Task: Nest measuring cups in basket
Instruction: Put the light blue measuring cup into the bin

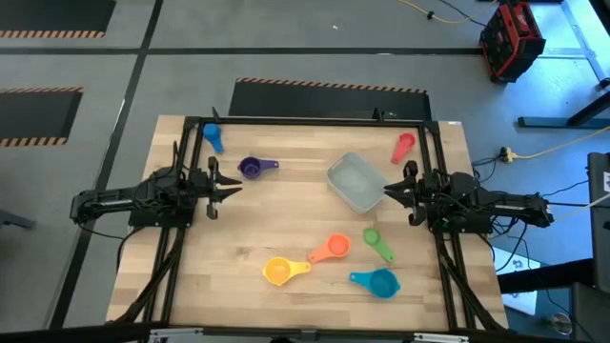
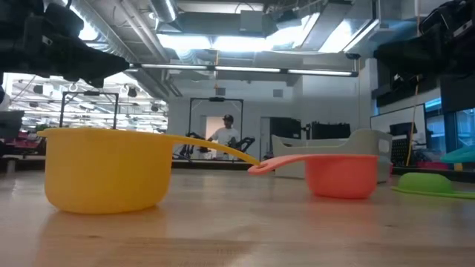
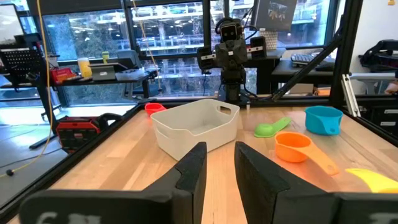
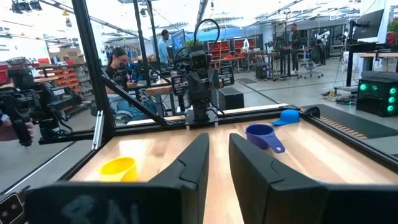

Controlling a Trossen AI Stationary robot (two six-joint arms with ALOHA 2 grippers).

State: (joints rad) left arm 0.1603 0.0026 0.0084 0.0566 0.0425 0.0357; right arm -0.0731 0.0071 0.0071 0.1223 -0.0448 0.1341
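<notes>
Several measuring cups lie apart, bowls up except the blue and green ones, on the wooden table: blue [image 1: 212, 136] and purple [image 1: 253, 168] at the far left, red [image 1: 403, 147] at the far right, orange [image 1: 331, 250], yellow [image 1: 281, 271], green [image 1: 376, 240] and teal [image 1: 376, 282] toward the near edge. The pale grey basket [image 1: 356, 183] stands with nothing in it right of centre. My left gripper [image 1: 229, 187] hovers level at the left side, my right gripper [image 1: 391, 191] at the right side beside the basket. Each is open by a narrow gap [image 3: 220, 149] [image 4: 218, 140], with nothing between its fingers.
A black frame [image 1: 315, 121] runs along the table's far edge and down both sides. Bare wood lies in the table's middle between purple cup and basket. A red toolbox [image 1: 513, 38] stands on the floor beyond. People [image 4: 121, 68] work in the room behind.
</notes>
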